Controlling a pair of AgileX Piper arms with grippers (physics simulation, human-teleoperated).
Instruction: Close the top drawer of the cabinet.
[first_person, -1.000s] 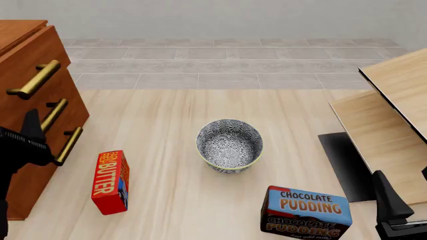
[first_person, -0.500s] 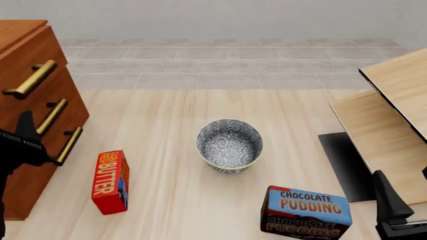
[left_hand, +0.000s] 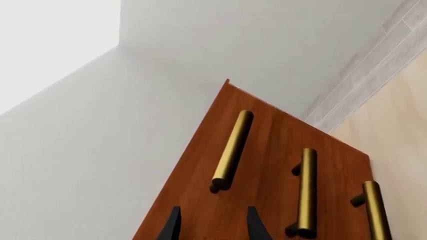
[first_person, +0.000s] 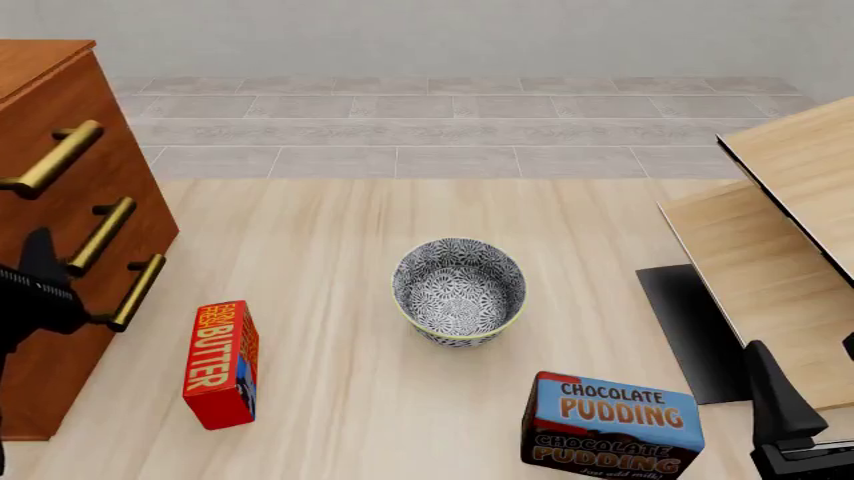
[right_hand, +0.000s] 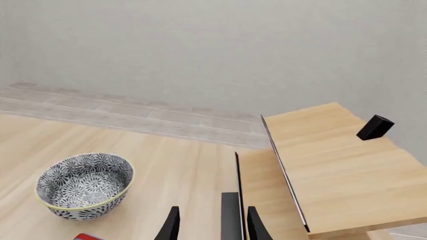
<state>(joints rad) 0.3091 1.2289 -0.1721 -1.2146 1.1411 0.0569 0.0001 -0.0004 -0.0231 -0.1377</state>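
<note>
1. The reddish-brown wooden top drawer front of the three-drawer wooden cabinet lies at the surface's far left, just above and beyond the black left hand.
2. Its horizontal brass bar handle stands out from the front.
3. The left hand's fingers are slightly parted, holding nothing, close before the cabinet face; the black right hand is likewise parted, empty.

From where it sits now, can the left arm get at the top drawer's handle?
Probably yes. The left gripper faces the cabinet front just short of the top drawer handle, jaws apart, with nothing between them.
</note>
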